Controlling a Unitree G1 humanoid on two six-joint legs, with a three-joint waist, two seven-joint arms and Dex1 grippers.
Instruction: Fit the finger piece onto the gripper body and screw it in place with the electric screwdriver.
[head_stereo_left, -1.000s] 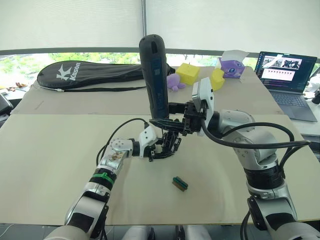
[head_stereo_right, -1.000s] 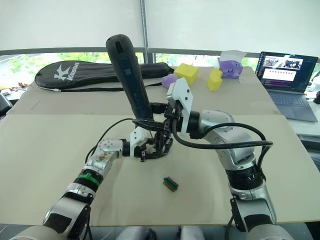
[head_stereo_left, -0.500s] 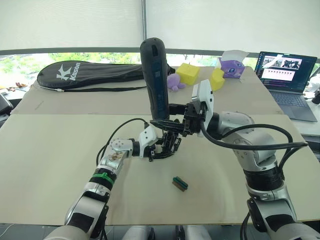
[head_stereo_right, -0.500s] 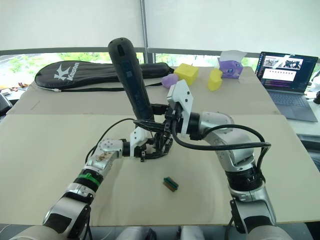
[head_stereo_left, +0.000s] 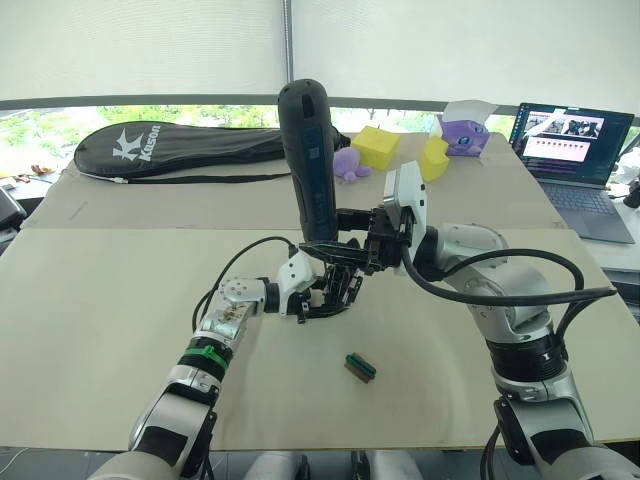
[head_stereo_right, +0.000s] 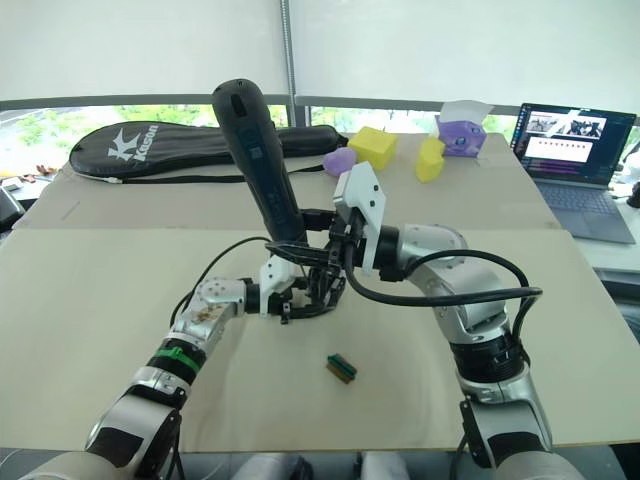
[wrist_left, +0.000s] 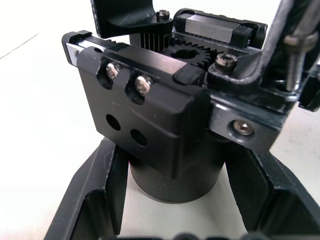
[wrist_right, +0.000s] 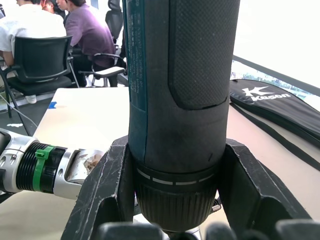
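Beige table (head_stereo_left: 100, 330) near windows; laptop (head_stereo_left: 575, 150), racket bag (head_stereo_left: 170, 148) behind.

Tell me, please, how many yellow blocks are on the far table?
2: a cube-like yellow block beside the purple toy, and another yellow block nearer the laptop. Others may hide behind the electric screwdriver.

One electric screwdriver (head_stereo_left: 308, 150), one gripper body (wrist_left: 165, 130), one green-and-brown block (head_stereo_left: 360, 367), two yellow blocks (head_stereo_left: 376, 146), one laptop (head_stereo_left: 572, 150), one racket bag (head_stereo_left: 170, 148).

Bright, even daylight from rear windows; soft shadows, sharp focus.
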